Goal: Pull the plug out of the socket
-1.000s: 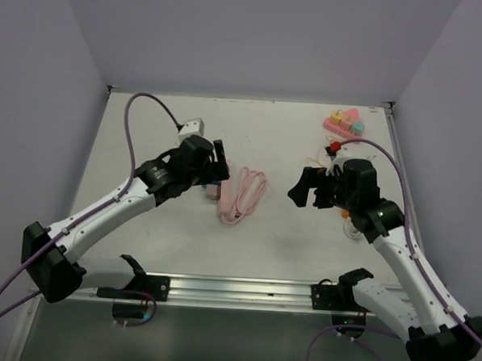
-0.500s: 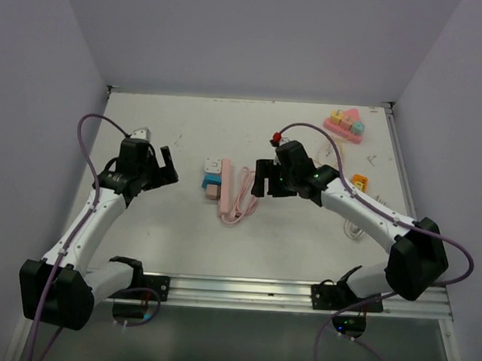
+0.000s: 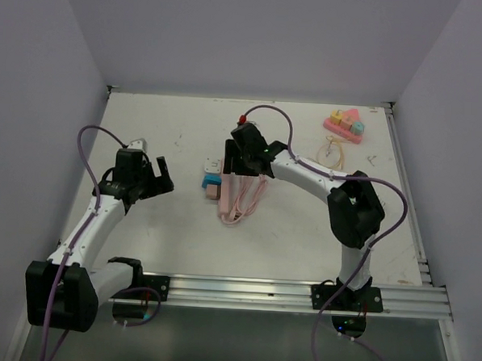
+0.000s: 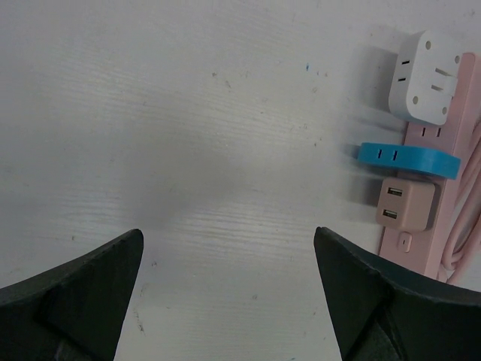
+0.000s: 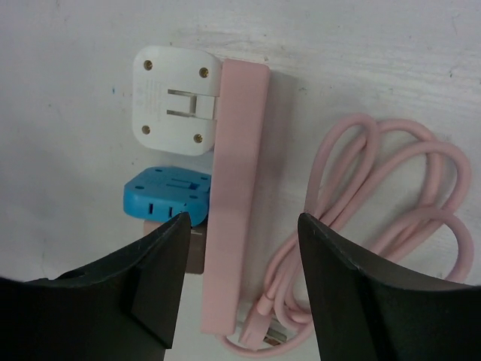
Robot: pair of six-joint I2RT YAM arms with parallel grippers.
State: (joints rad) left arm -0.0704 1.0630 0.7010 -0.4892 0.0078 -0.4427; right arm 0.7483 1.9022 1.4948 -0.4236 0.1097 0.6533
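A pink power strip point(image 3: 226, 194) lies at the table's middle with its coiled pink cable point(image 3: 251, 193) on its right. A white plug point(image 3: 215, 165), a blue plug point(image 3: 211, 180) and a dull pink adapter point(image 3: 214, 193) sit along its left side. In the right wrist view my right gripper point(image 5: 242, 226) is open and straddles the strip point(image 5: 237, 173), with the blue plug point(image 5: 167, 194) by its left finger and the white plug point(image 5: 176, 101) beyond. My left gripper point(image 3: 156, 176) is open and empty to the left; its view shows the plugs point(image 4: 408, 159) at the right.
A pink tray of coloured toy blocks point(image 3: 345, 124) sits at the back right. A thin yellow loop point(image 3: 334, 151) lies in front of it. Grey walls close in the table on three sides.
My right gripper has swung left from the right side to over the power strip. My left gripper has pulled back left from the strip and now holds still.
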